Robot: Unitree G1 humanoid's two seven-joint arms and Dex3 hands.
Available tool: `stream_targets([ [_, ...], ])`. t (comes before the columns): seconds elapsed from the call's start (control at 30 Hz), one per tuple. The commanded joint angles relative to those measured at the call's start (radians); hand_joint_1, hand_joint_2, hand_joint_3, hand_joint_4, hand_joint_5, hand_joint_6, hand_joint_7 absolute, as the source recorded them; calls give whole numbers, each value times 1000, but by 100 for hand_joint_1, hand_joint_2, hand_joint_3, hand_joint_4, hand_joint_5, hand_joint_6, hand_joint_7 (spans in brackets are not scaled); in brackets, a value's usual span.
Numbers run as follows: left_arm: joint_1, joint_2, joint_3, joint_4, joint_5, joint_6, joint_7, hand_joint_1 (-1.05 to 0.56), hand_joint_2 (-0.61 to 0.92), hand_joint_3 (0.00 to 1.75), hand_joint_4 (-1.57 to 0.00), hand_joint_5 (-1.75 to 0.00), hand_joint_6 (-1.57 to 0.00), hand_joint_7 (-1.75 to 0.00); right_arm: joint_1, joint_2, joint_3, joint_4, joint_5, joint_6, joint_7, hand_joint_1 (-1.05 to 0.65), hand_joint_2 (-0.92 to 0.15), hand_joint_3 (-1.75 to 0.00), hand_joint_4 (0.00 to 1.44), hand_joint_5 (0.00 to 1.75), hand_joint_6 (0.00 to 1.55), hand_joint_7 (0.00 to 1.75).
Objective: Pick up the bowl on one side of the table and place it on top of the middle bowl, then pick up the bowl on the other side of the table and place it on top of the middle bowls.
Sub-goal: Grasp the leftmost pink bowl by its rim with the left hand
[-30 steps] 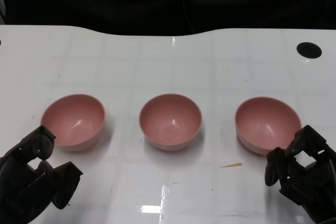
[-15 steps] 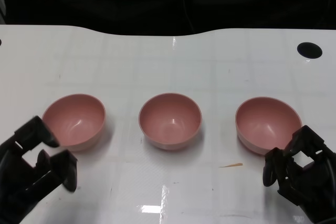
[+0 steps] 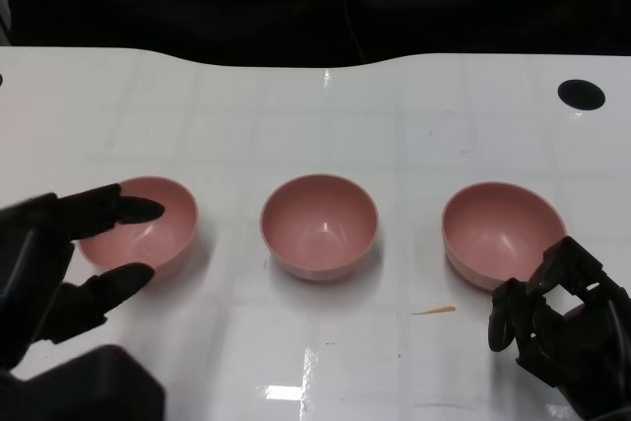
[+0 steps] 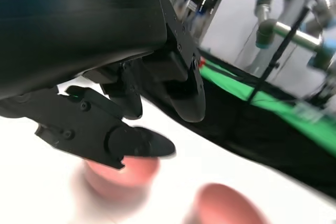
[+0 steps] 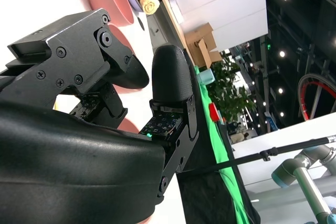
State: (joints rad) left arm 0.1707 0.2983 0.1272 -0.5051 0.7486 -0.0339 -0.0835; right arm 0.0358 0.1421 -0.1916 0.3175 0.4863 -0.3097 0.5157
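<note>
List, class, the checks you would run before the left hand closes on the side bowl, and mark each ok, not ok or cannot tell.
1. Left hand holds nothing, fingers apart: ok.
2. Fingers either side of left bowl rim: cannot tell.
3. Middle bowl upright, nothing in it: ok.
4. Table bare between left and middle bowls: ok.
5. Right hand away from that path, beside right bowl: ok.

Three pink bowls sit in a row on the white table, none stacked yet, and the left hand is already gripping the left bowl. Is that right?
Not quite. The left hand is open, its fingers spread by the left bowl without gripping it, as the head view shows. The rest holds: the left bowl, the middle bowl and the right bowl sit apart in a row on the white table, none stacked.
</note>
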Motion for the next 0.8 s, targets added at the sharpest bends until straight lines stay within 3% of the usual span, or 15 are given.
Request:
stream_targets([
  [0.03,-99,116,-48,-28,251,28,-57,-82,65,1,-81,-6,-91,0,-3,-4,-6,11,5,-11,7,-4,-51,-129,98,175,74,163],
  [0.33,-229,194,-144,227,278,8,-62,-91,75,3,-59,0,-71,0,5,14,1,3,-3,-27,-2,-8,-58,-112,98,175,74,160],
  [0.5,-296,216,-202,409,258,-37,9,-100,84,3,-53,0,-66,0,17,18,13,-19,-7,-17,-11,-4,-56,-118,98,175,73,164],
  [0.8,-346,204,-276,534,187,-32,7,-102,89,1,-48,-1,-60,-1,29,18,26,-41,-3,-5,-27,-3,-54,-120,98,175,72,166],
])
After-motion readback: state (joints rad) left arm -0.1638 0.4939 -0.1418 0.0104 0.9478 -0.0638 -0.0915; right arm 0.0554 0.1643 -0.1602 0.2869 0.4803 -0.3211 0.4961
